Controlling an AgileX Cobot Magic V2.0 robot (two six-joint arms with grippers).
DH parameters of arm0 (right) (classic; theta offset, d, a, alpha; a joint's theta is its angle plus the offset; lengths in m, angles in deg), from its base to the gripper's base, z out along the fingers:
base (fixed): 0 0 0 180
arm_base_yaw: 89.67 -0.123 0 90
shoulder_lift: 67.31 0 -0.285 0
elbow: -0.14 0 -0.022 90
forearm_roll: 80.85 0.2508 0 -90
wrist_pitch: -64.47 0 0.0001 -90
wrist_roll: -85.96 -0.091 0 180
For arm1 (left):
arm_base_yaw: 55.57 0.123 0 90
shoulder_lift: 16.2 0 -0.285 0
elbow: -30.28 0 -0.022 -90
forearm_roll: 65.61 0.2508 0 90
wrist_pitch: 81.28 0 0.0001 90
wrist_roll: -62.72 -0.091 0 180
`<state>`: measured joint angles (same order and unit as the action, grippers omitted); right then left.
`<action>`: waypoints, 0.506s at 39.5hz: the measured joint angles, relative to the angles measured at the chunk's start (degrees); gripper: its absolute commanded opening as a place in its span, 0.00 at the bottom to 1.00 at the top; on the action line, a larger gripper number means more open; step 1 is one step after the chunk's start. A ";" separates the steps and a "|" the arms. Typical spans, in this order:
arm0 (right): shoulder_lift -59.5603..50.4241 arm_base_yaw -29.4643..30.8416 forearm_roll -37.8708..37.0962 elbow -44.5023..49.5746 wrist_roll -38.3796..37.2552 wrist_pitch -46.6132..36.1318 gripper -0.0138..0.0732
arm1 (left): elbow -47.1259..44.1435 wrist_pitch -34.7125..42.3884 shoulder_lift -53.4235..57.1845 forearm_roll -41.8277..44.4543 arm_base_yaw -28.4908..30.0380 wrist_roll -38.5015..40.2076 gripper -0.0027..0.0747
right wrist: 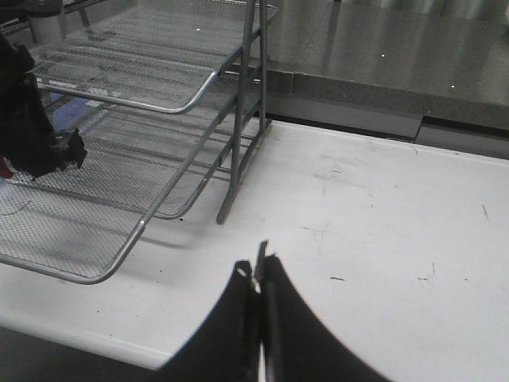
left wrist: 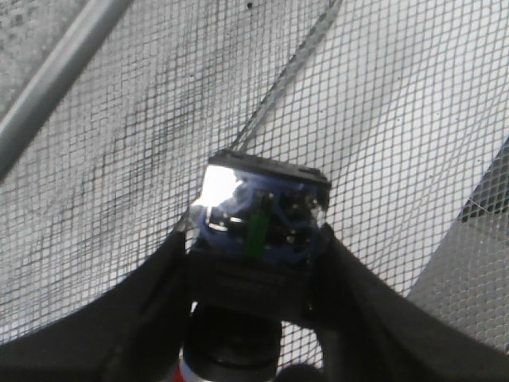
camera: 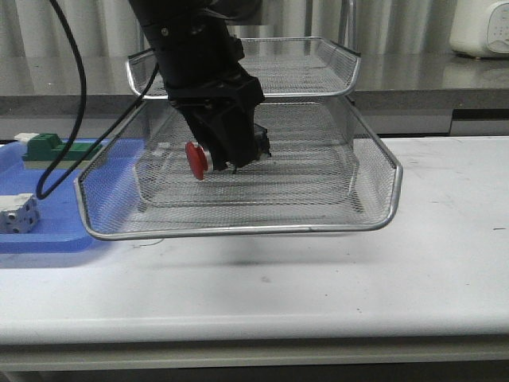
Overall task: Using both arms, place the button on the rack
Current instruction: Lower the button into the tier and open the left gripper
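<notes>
The rack point(camera: 374, 208) is a silver wire-mesh letter tray at the table's middle. My left gripper point(camera: 231, 163) reaches down into its middle tier and is opening to let go of the button point(camera: 197, 160), whose red head points left. In the left wrist view the button's black and blue body point(left wrist: 258, 239) sits between the two parting black fingers point(left wrist: 151, 318), just above the mesh floor point(left wrist: 382, 119). My right gripper point(right wrist: 258, 274) is shut and empty, above the bare white table to the right of the rack point(right wrist: 127, 127). It is out of the front view.
A flat blue tray point(camera: 48, 231) lies at the left, holding a green block point(camera: 48, 147) and a white cube point(camera: 17, 213). A black cable point(camera: 75, 79) hangs from the left arm. A grey counter ledge point(camera: 429, 87) runs behind the white table point(camera: 398, 286).
</notes>
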<state>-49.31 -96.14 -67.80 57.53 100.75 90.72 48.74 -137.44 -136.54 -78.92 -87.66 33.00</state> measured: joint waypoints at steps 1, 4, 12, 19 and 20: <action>0.00 0.00 0.00 0.00 0.00 0.00 0.03 | 0.00 0.00 0.00 0.00 0.00 0.00 0.66; 0.00 0.00 0.00 0.00 0.00 0.00 0.03 | 0.00 0.00 0.00 0.00 0.00 0.00 0.83; 0.00 0.00 0.00 0.00 0.00 0.00 0.03 | 0.00 -0.82 0.00 0.00 0.00 0.00 0.91; 0.00 0.00 0.00 0.00 0.00 0.00 0.03 | 2.31 -6.64 0.00 0.00 0.00 0.36 0.81; 0.00 0.00 0.00 0.00 0.00 0.00 0.03 | 2.94 -7.48 0.00 0.00 0.00 0.34 0.78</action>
<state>-49.31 -96.14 -67.80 57.53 100.75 90.72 51.69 -144.92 -136.54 -78.92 -87.66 33.34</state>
